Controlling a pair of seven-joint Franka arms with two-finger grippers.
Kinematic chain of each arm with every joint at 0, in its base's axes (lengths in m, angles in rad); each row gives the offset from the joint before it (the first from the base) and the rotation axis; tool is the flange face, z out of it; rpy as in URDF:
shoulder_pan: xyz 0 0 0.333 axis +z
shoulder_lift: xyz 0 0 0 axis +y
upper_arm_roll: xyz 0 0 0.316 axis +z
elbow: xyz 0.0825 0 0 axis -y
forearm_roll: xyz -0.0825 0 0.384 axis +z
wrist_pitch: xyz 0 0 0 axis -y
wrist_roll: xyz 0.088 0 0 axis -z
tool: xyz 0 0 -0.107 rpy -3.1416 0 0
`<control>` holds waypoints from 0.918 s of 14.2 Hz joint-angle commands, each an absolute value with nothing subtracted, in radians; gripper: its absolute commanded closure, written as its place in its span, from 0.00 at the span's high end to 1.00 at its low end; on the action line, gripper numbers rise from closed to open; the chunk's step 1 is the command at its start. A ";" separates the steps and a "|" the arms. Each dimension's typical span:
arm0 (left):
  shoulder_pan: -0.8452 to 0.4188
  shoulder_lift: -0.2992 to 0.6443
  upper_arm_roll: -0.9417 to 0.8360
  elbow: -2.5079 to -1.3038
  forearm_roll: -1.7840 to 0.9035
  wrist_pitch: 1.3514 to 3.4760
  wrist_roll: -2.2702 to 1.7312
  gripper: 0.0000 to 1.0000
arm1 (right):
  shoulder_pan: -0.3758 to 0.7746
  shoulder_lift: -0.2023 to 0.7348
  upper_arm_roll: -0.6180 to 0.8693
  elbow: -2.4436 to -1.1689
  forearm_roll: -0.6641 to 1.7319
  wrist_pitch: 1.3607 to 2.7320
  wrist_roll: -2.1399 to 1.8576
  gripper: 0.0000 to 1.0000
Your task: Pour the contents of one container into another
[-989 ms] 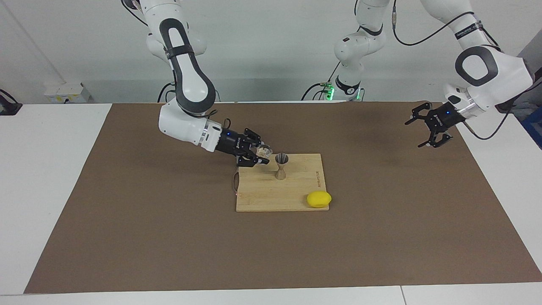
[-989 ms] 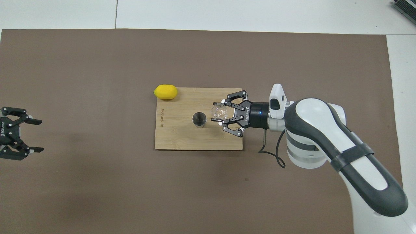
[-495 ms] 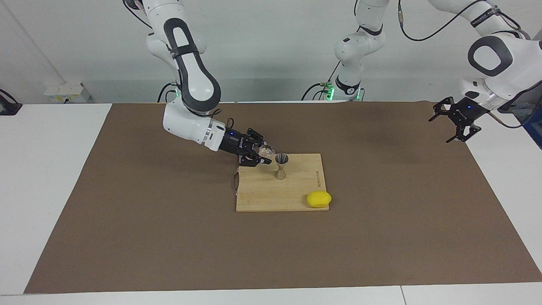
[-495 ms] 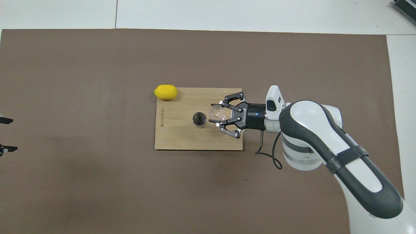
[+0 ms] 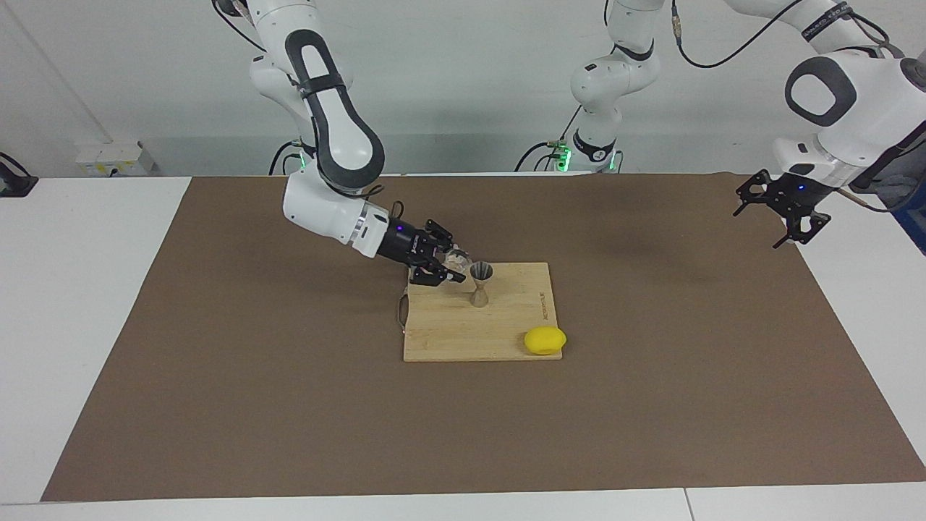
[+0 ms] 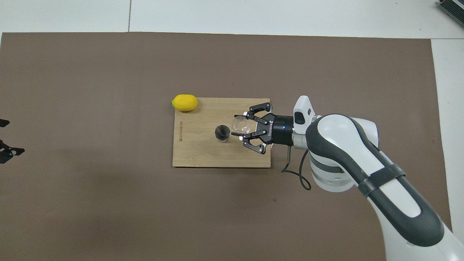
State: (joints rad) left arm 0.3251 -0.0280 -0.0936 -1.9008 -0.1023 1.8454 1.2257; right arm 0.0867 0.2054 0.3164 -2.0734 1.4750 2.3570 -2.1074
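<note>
Gripper on the right arm (image 5: 443,265) is closed around the glass cup (image 5: 455,259), which is held in the air over the cutting board (image 5: 463,333) and tipped toward the steel jigger (image 5: 481,284). Compared with a second ago, the cup has been carried closer to the jigger, so that its lip is now just beside the jigger's upper rim; in the overhead view the cup (image 6: 240,125) nearly touches the jigger (image 6: 222,132). The jigger is standing upright on the board, undisturbed. Whether any liquid is passing cannot be told. The pour is judged to be at or near its start, with further tilting likely required.

The left gripper (image 5: 785,208) has been drawn back toward the left arm's end of the surface (image 5: 651,405) and hangs there open and empty; that arm is still moving. A lemon (image 5: 545,340) is lying at the board's corner, away from the work.
</note>
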 commanded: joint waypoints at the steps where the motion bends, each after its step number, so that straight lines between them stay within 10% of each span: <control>1: 0.256 -0.081 -0.089 -1.905 -0.078 1.809 1.042 1.00 | 0.106 0.184 0.311 -2.082 1.508 2.378 -2.077 0.00; 13: 0.104 -0.110 -0.094 -1.758 -0.029 1.549 0.554 1.00 | 0.153 0.186 0.308 -2.054 1.486 2.477 -2.020 0.00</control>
